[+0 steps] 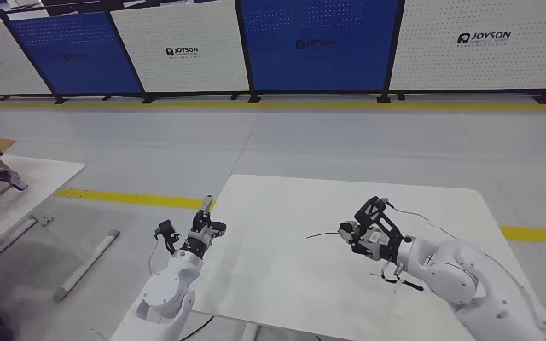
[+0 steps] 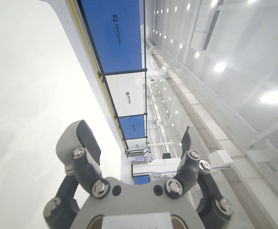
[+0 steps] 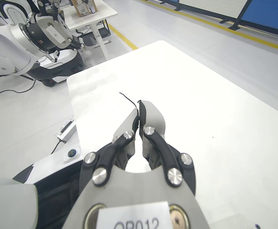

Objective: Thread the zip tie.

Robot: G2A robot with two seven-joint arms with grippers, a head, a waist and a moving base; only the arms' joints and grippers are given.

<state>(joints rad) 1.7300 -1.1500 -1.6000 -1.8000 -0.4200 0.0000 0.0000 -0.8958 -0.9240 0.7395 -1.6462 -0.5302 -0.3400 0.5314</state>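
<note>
A thin black zip tie (image 1: 324, 234) sticks out past my right gripper (image 1: 345, 232), which hovers over the right half of the white table (image 1: 273, 273). In the right wrist view that gripper (image 3: 139, 108) is shut on the zip tie (image 3: 127, 98), whose free end curves away over the table; the part between the pads is hidden. My left gripper (image 1: 205, 211) stands at the table's left edge, apart from the tie. Its fingers (image 2: 86, 136) are spread wide, so the left gripper (image 2: 134, 126) is open and holds nothing. The left arm (image 3: 43, 32) shows far off in the right wrist view.
A second white table (image 1: 34, 183) stands to the left with a cardboard box (image 3: 83, 8) on it. A small grey device with a cable (image 3: 65, 130) lies on the floor by the table's front edge. Blue and white partition panels (image 1: 316, 43) line the back.
</note>
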